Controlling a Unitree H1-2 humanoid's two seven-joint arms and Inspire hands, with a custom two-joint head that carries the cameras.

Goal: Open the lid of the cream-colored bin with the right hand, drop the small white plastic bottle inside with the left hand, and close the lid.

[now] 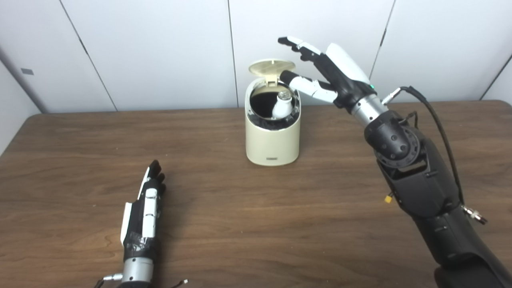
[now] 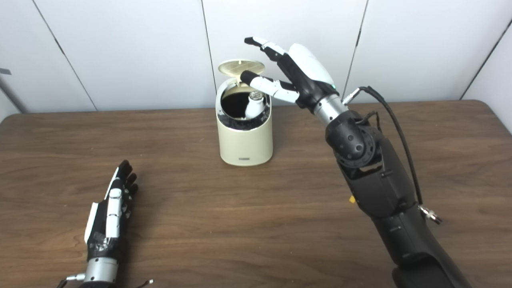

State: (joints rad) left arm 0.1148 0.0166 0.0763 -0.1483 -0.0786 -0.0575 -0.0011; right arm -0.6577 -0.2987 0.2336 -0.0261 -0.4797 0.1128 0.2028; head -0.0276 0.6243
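Right hand hovering spread at the open bin, bottle inside.
Left eye view: right hand [image 1: 334, 76] reaching empty, fingers apart, at the bin's [image 1: 273, 140] two o'clock, thumb beside the raised lid [image 1: 272, 67].
Right eye view: small white bottle [image 2: 254, 106] leaning inside; left hand [image 2: 112, 208] held on edge, empty, at seven o'clock above the tabletop [image 2: 256, 224].

a dark brown wood-grain counter [image 1: 256, 224] fills the lower part of the view; behind it stands a white panelled wall [image 1: 160, 52] with thin dark seams; a small grey tag [image 1: 27, 71] sits on its left side
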